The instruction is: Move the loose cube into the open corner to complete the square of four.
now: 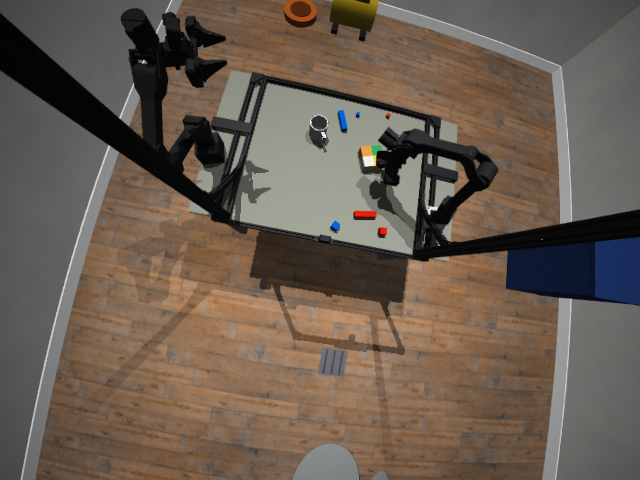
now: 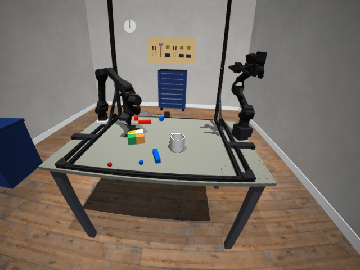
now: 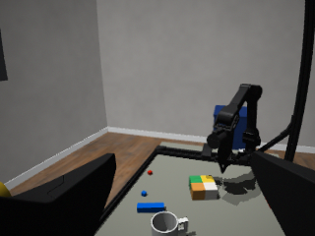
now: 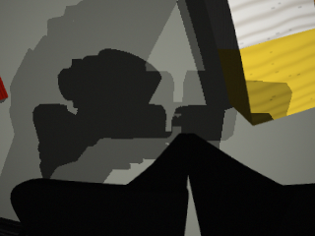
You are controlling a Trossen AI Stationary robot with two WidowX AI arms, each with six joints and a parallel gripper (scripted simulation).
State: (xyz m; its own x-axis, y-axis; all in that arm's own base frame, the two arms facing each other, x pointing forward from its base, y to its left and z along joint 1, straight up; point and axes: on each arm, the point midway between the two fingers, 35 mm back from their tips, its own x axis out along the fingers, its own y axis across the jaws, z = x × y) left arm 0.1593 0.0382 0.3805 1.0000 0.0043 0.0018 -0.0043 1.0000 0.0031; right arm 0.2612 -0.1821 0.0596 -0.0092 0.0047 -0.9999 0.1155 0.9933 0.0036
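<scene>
Squeezed shut on nothing, the right claw hangs near the yellow cube, left of the exterior view's middle, probably for pushing it snug; the left claw is wide open.

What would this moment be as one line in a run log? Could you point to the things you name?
left end effector (image 1: 225,50) (image 2: 229,67): open, raised | right end effector (image 2: 130,125) (image 3: 222,170) (image 4: 188,135): shut, empty, beside the blocks | four cubes (image 1: 367,156) (image 2: 135,136) (image 3: 203,187): grouped two by two
</scene>
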